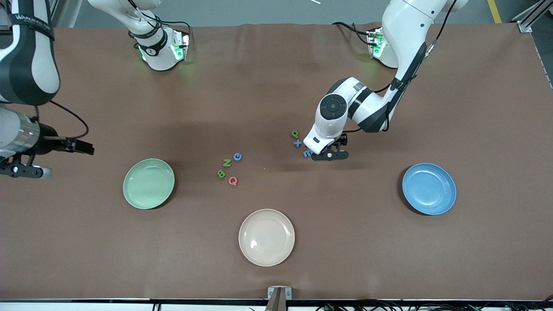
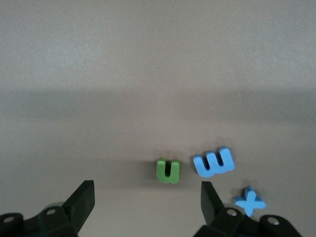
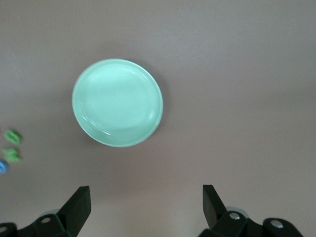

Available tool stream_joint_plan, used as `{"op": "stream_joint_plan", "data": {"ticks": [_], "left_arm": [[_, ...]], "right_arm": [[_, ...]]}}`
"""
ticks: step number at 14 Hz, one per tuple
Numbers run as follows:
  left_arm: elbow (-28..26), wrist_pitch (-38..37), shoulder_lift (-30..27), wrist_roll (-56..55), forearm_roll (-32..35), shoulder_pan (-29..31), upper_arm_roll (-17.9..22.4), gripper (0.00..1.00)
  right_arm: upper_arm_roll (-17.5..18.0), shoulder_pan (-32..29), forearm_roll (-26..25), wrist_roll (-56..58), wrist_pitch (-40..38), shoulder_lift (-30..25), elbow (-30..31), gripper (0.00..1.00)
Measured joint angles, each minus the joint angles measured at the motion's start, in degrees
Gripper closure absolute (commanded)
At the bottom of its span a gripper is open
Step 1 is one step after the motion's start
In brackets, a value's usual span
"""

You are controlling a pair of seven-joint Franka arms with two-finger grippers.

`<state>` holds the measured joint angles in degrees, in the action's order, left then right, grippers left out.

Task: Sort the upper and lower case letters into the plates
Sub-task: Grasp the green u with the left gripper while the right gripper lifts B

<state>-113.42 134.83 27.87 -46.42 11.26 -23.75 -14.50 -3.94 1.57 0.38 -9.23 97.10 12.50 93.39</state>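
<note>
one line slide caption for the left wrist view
Open left gripper low over the table, with a green letter n, blue m and blue x close by.

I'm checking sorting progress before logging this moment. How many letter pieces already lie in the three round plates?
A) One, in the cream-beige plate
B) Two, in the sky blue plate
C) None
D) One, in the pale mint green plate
C: the pale mint green plate, the sky blue plate and the cream-beige plate hold nothing, and the small flat letter pieces lie on the brown table.
</note>
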Motion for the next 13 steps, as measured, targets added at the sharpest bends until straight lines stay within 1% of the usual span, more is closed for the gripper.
{"op": "stream_joint_plan", "data": {"ticks": [1,4,7,9,12,13], "left_arm": [[0.00,0.72,0.43,-0.31,0.18,0.00,0.00,0.13],[-0.02,3.54,2.60,-1.30,0.88,-0.45,-0.01,0.13],[0.00,4.51,4.56,-2.05,2.79,-1.00,-0.02,0.13],[0.02,4.54,4.81,-2.05,3.13,-0.99,-0.02,0.13],[0.09,4.54,4.79,-2.05,3.16,-0.93,0.01,0.07],[0.15,4.48,4.73,-2.05,3.18,-0.85,0.03,0.07]], "right_arm": [[0.25,1.20,0.92,-4.13,1.47,1.13,0.04,0.00],[0.72,6.13,1.49,-16.51,7.27,5.73,0.44,0.00],[0.86,10.99,2.04,-27.45,15.10,9.80,2.93,0.01],[0.88,13.37,4.39,-32.55,20.67,12.20,4.63,0.02],[0.96,17.75,5.32,-41.69,27.56,16.16,5.51,0.04],[0.97,19.46,5.33,-44.74,29.57,17.51,5.57,0.07]]}}
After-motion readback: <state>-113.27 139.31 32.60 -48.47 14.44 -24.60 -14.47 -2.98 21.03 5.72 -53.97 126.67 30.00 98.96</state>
